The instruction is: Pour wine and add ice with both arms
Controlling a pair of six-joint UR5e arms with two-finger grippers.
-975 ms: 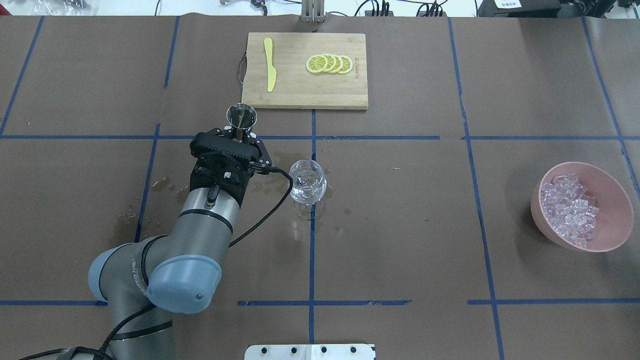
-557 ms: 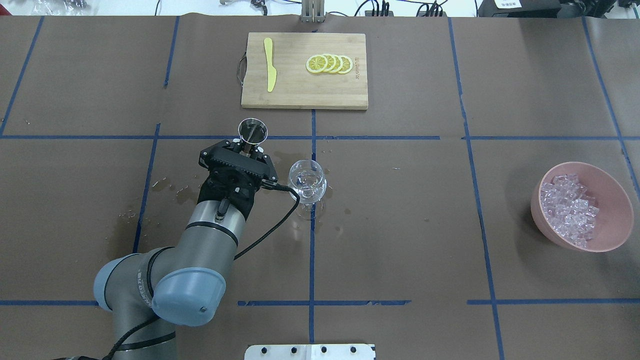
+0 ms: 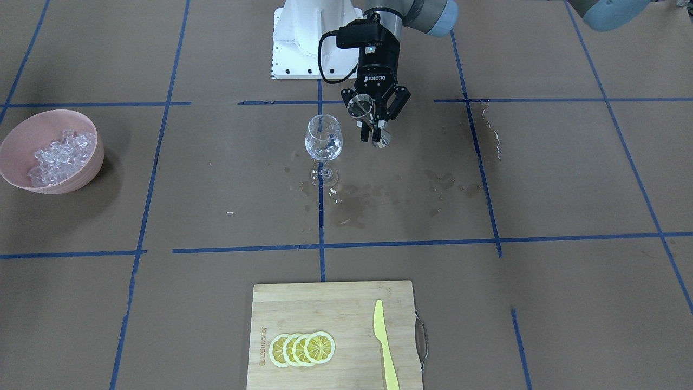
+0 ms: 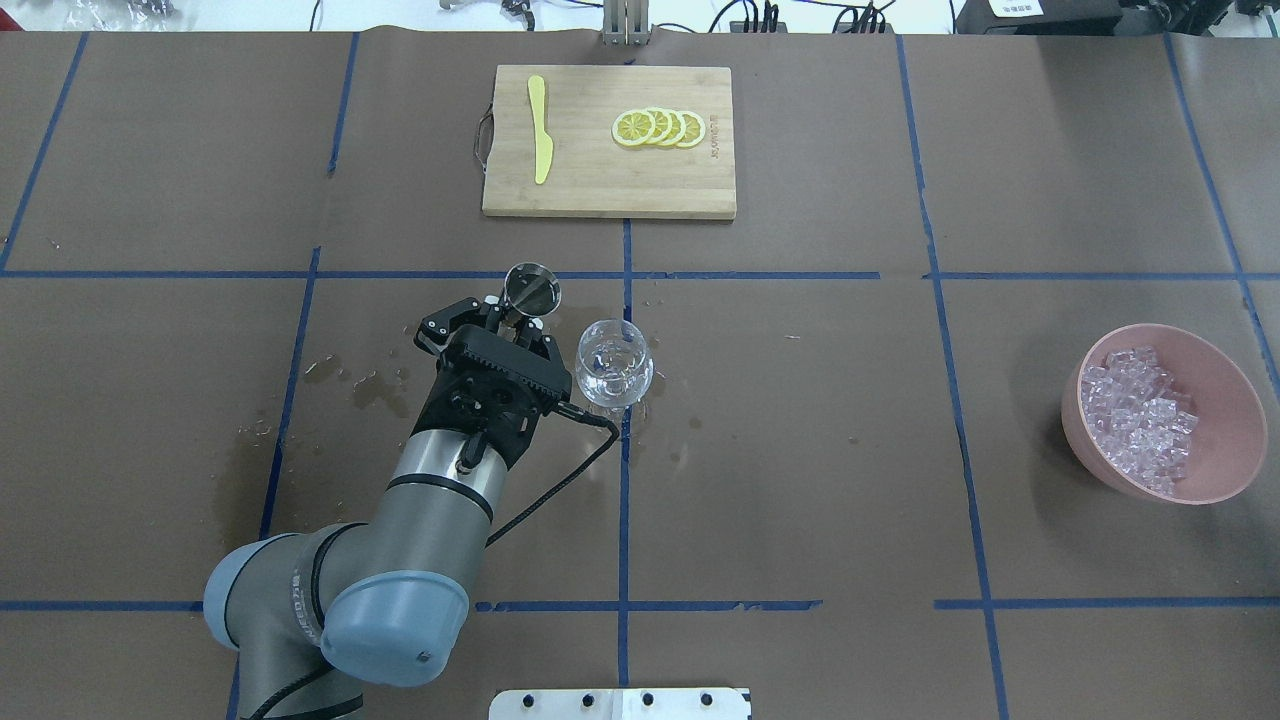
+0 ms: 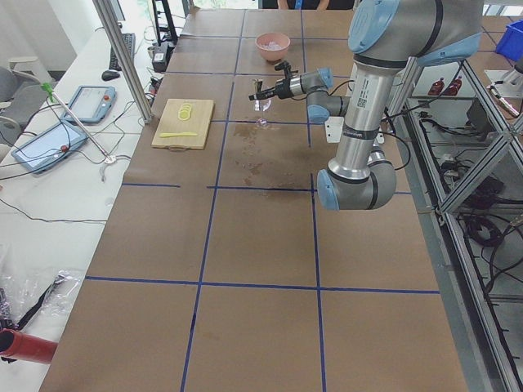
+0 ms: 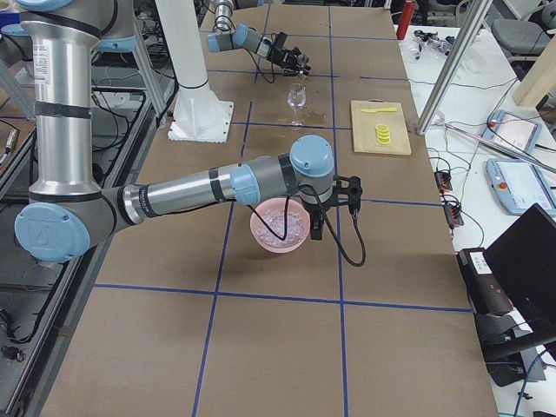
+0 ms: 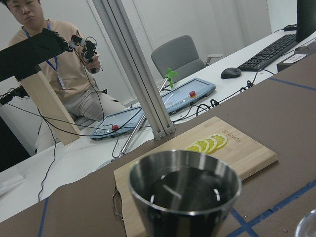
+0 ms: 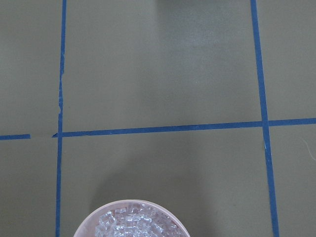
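Worktop (image 4: 800,450) of brown paper with blue tape lines is carrying everything. Left arm (image 4: 430,500) is reaching in, and the jaws of the left gripper (image 4: 517,318) are pinching a steel jigger (image 4: 533,288), which is tilting just beside the wine glass (image 4: 614,372). Right arm (image 6: 191,195) is holding the right gripper (image 6: 314,228) over the pink bowl (image 4: 1228,400); whether its jaws are spread cannot be told. Ice (image 4: 1140,415) is lying heaped in that bowl. Wine (image 3: 323,148), a little clear liquid, is sitting in the glass.

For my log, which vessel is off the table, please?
The steel cup, gripped by the left gripper; wine glass and pink bowl stand on the table.
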